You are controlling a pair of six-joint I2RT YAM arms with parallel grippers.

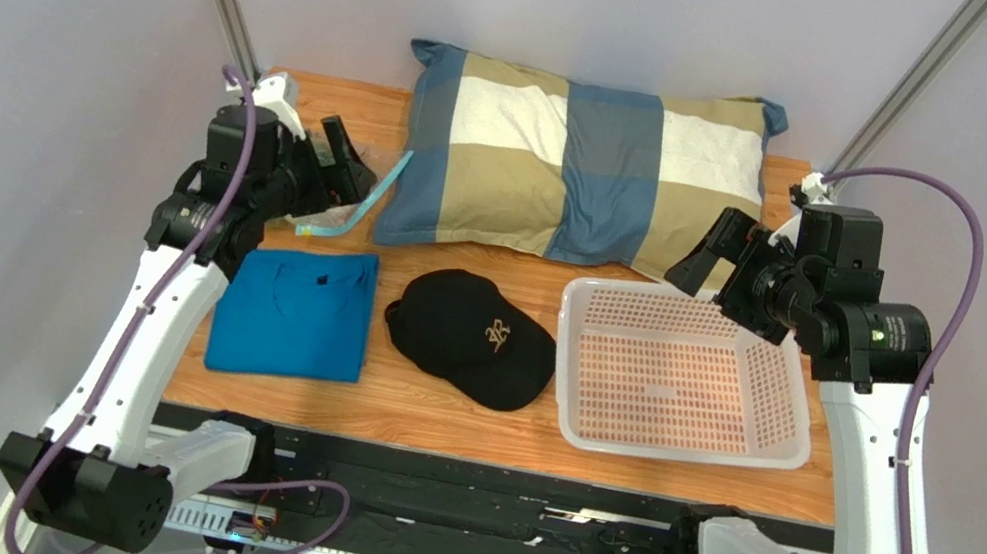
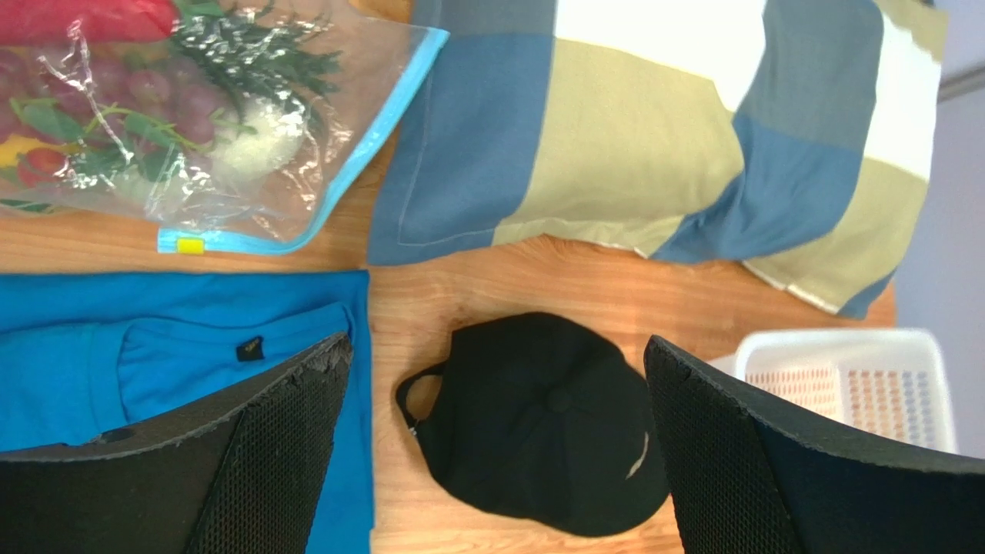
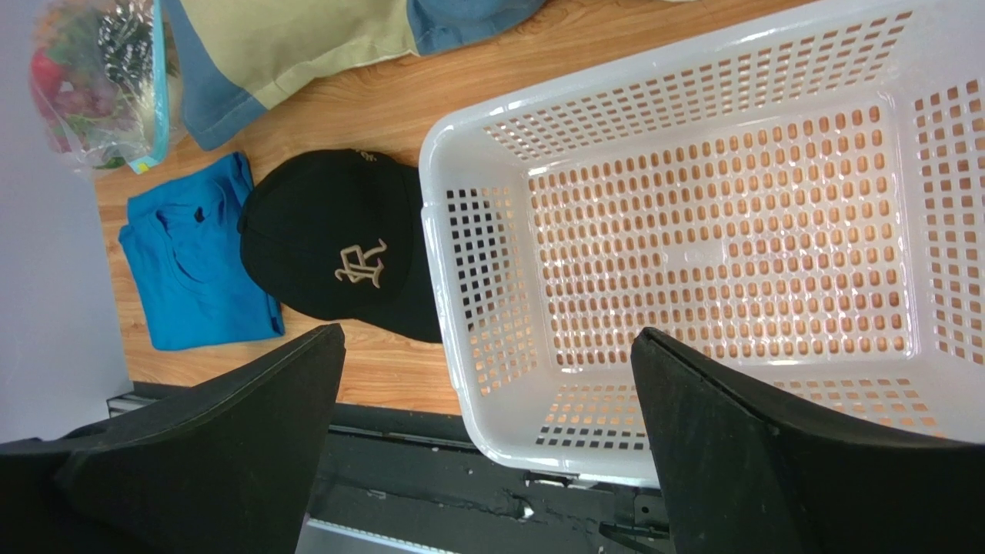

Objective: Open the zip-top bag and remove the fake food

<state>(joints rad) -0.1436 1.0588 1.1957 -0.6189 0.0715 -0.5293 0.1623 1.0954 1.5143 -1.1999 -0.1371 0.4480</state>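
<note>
The left arm [image 1: 166,311] is raised from its base at the near edge and bent over the far left corner of the tabletop [image 1: 460,416], with the left jaws spread wide and nothing held between them. The right arm [image 1: 881,452] is reared in the same way on the right, and the right jaws are likewise spread wide and empty above the far edge of the white basket [image 1: 670,438]. The zip-top bag [image 2: 231,127] is laid flat at the far left of the tabletop, beside the left end of the checked pillow [image 1: 573,162] and beyond the folded blue shirt [image 1: 295,311]. From above it is mostly hidden by the left wrist, so that little more than its teal strip is seen. In the left wrist view the fake food [image 2: 150,104] is seen inside it: red pieces, dark grapes, green leaves and a white piece, with a yellow tab at one end of the strip. The black cap [image 1: 466,337] is placed between shirt and basket. Only in the right wrist view and from above can its pale embroidered monogram be read as an R. A small black tag is shown at the shirt's collar, too small to be read.
</note>
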